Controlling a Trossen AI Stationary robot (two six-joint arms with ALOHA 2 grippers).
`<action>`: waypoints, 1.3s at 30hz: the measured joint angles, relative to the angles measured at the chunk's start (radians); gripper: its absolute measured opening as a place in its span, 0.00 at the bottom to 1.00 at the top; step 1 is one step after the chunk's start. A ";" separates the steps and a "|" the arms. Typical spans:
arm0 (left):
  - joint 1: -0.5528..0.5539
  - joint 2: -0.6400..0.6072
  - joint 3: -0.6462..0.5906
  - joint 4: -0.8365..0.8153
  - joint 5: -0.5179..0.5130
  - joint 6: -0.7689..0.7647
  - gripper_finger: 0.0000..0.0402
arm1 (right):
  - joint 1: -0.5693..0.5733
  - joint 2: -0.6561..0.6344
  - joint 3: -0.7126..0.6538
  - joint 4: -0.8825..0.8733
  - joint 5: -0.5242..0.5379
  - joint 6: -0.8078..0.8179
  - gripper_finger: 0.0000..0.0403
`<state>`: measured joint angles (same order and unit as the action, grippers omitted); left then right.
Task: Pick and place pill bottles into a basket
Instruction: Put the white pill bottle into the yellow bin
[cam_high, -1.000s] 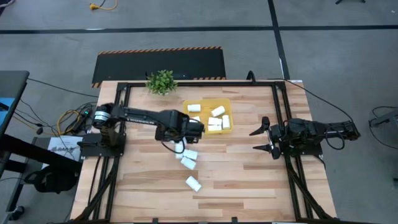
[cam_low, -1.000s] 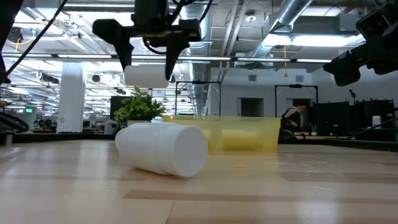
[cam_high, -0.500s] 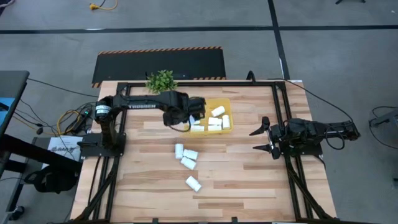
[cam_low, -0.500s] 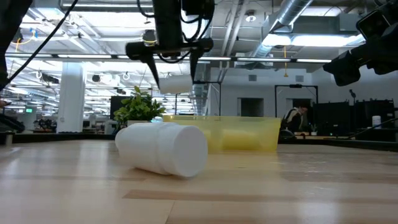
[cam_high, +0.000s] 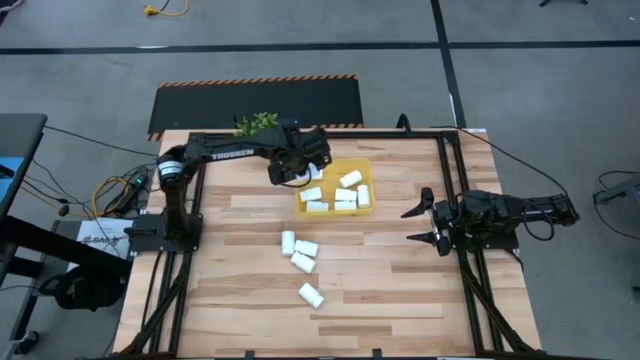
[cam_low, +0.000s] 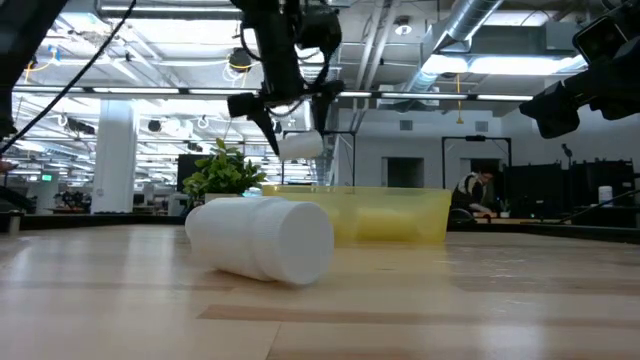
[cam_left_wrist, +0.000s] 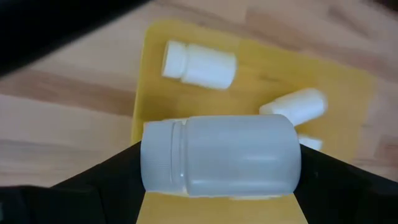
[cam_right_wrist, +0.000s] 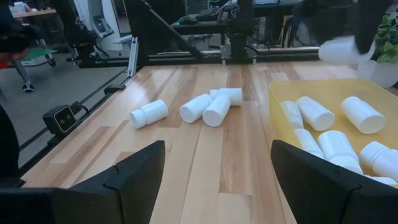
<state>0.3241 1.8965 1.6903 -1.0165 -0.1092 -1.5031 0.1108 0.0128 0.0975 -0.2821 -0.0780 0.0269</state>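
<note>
Carried over the yellow basket (cam_high: 352, 164) now, left fingers (cam_left_wrist: 93, 180) clamp a stubby white pill bottle (cam_left_wrist: 221, 155).

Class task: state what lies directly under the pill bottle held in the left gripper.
Under the held bottle is the yellow basket with loose pill bottles lying inside. The held bottle covers part of the basket floor, so anything there is hidden.

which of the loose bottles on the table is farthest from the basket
The lone pill bottle nearest the table's front edge. The other three loose ones lie clustered together, closer to the yellow basket.
</note>
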 joint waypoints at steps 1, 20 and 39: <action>0.007 0.021 0.019 -0.024 0.017 0.000 0.80 | 0.000 0.000 0.000 0.000 0.000 0.000 0.71; 0.000 0.479 0.631 -0.473 0.061 0.131 0.84 | 0.000 0.000 0.000 0.000 0.000 0.000 0.71; -0.008 0.478 0.545 -0.439 0.011 0.086 0.84 | 0.000 0.000 0.000 0.000 0.000 0.000 0.71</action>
<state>0.3161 2.3745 2.2351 -1.4556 -0.0981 -1.4166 0.1106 0.0128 0.0975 -0.2821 -0.0780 0.0269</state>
